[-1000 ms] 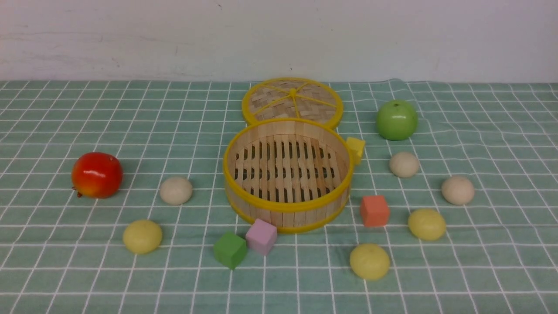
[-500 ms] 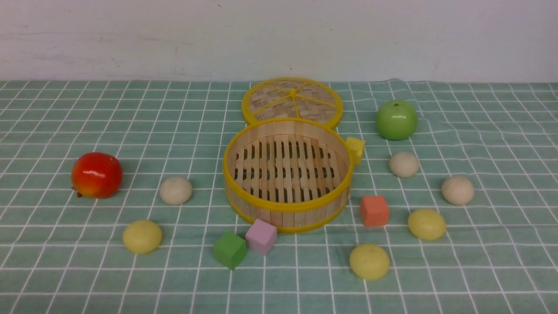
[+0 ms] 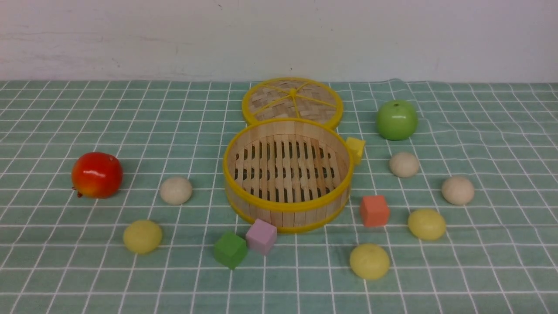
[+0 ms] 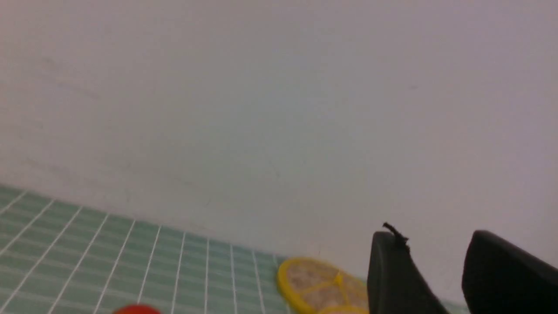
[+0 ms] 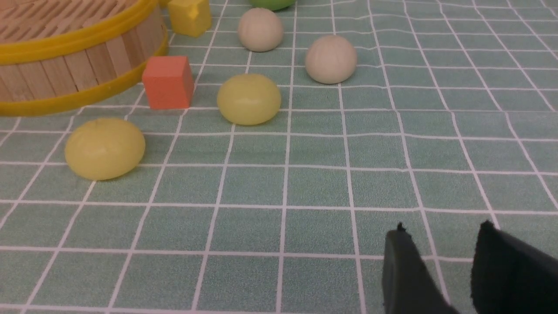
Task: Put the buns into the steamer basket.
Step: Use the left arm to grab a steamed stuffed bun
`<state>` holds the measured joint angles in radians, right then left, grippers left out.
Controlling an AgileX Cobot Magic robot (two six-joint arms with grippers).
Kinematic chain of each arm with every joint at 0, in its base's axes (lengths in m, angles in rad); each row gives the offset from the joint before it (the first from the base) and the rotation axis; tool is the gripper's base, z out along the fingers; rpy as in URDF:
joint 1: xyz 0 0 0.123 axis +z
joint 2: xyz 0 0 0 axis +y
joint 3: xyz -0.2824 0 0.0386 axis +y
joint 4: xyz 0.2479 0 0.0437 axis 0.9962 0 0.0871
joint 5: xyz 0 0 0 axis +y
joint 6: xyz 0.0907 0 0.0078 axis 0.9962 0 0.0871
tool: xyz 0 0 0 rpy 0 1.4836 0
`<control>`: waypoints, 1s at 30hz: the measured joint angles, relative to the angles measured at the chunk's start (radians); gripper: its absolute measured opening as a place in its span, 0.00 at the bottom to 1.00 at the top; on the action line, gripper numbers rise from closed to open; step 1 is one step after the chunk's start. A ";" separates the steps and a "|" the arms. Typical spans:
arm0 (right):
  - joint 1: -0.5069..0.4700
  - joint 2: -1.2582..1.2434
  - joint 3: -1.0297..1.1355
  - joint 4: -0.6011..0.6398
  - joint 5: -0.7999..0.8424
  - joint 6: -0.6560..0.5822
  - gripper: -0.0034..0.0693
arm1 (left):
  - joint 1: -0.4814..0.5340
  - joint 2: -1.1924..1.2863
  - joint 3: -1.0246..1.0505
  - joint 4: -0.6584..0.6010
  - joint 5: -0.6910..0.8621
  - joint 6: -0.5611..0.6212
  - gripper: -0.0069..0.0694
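Observation:
The steamer basket point(image 3: 285, 207) stands empty mid-table. Around it lie several buns. Left of it are a cream one point(image 3: 175, 190) and a yellow one point(image 3: 142, 236). Right of it are two yellow ones point(image 3: 369, 261) point(image 3: 427, 224) and two cream ones point(image 3: 457, 190) point(image 3: 404, 164). Neither gripper shows in the front view. My right gripper point(image 5: 440, 231) is open and empty, low over the cloth, well short of the nearest yellow bun point(image 5: 249, 98). My left gripper point(image 4: 431, 237) is open and empty, raised and facing the wall.
The woven lid point(image 3: 292, 101) lies behind the basket. A red apple point(image 3: 96, 174) sits far left, a green apple point(image 3: 396, 120) back right. Cubes lie close to the basket: yellow point(image 3: 356, 149), orange point(image 3: 374, 210), pink point(image 3: 261, 236), green point(image 3: 229, 250).

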<state>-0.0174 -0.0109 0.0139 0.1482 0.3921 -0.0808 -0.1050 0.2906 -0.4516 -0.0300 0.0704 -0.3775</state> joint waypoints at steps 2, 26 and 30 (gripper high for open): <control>0.000 0.000 0.000 0.000 0.000 0.000 0.38 | 0.000 0.109 -0.089 0.000 0.174 0.000 0.40; 0.000 0.000 0.000 0.000 0.000 0.000 0.38 | 0.000 0.786 -0.185 -0.092 0.413 0.020 0.40; 0.000 0.000 0.000 0.000 0.000 0.000 0.38 | 0.000 0.915 -0.309 -0.057 0.534 0.020 0.40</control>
<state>-0.0174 -0.0109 0.0139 0.1482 0.3921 -0.0808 -0.1050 1.2055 -0.7609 -0.0875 0.6045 -0.3576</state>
